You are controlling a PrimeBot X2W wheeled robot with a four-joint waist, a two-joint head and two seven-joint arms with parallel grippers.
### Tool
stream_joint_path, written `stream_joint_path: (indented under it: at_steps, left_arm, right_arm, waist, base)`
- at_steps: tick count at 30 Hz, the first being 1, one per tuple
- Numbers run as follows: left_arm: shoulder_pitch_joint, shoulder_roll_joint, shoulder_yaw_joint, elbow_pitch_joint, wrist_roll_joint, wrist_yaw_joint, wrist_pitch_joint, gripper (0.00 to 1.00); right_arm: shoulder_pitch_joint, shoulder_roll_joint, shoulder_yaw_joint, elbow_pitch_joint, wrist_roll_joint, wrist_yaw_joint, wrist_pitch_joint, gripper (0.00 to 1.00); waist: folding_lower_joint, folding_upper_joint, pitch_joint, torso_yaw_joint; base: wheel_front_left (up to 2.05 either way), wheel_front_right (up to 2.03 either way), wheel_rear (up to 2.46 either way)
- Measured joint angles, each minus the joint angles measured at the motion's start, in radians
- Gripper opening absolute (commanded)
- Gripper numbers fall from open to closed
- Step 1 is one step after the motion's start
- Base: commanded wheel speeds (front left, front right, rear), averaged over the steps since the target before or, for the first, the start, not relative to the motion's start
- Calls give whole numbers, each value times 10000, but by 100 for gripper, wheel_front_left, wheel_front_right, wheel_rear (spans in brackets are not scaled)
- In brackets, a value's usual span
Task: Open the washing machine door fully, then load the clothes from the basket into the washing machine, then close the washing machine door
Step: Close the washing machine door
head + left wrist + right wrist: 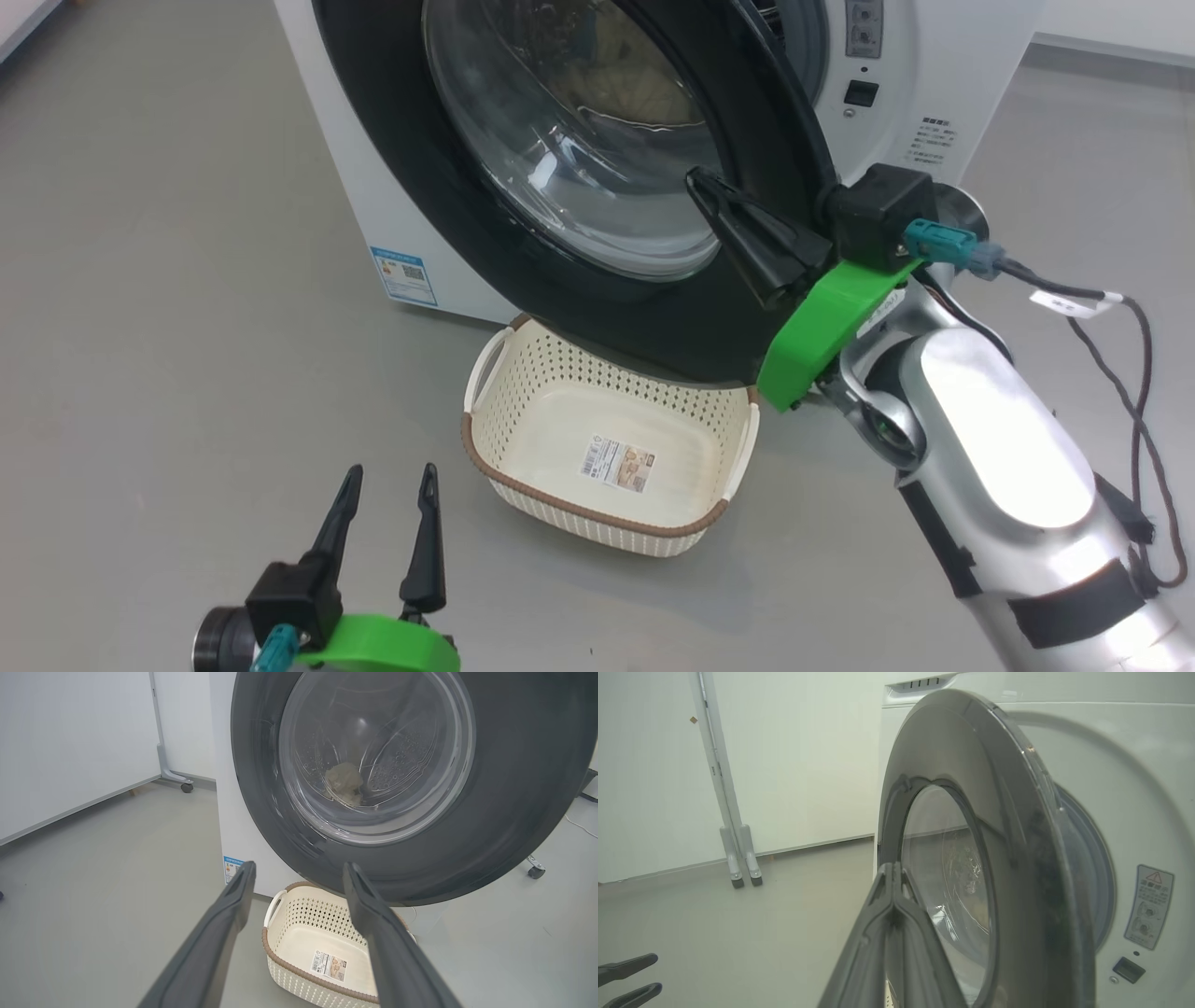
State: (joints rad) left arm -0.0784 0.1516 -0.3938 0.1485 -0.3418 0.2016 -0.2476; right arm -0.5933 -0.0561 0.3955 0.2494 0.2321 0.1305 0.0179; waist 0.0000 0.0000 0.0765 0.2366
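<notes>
Lower left: the left claw point(392, 472) hangs over the grey floor point(140, 327), fingers spread wide, empty. Lower centre, the cream perforated plastic basket point(597, 527) with brown rim sits on that floor, its far edge under the large round glossy black door point(383, 93) of the big white washing machine point(364, 205); the door stands ajar. Through its glass show pale yellow clothes point(625, 89). Centre right, the right claw point(698, 179), fingers pressed together on nothing, lies across the door's black ring.

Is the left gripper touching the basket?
Apart. The head view shows a strip of bare floor between the open left gripper and the basket.
</notes>
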Motion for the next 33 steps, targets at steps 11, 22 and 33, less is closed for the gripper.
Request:
stream_joint_path:
  at_steps: [11,22,33]
  left_arm:
    - [-57,-180,2,134,161,-174,0,100]
    - [-235,-339,245,148,324,-247,0,100]
    - [-414,-474,658,102,525,-336,0,100]
  right_arm:
    - [-506,-6,-355,1856,247,0,-92,0]
    - [-906,-10,-773,2855,213,0,-94,0]
    - [-1365,-36,-855,3342,-105,0,-102,0]
  waist:
    - [0,0,143,23]
    - [0,0,287,261]
    - [0,0,523,334]
  base:
    - [0,0,0]
    - [0,0,0]
    - [0,0,0]
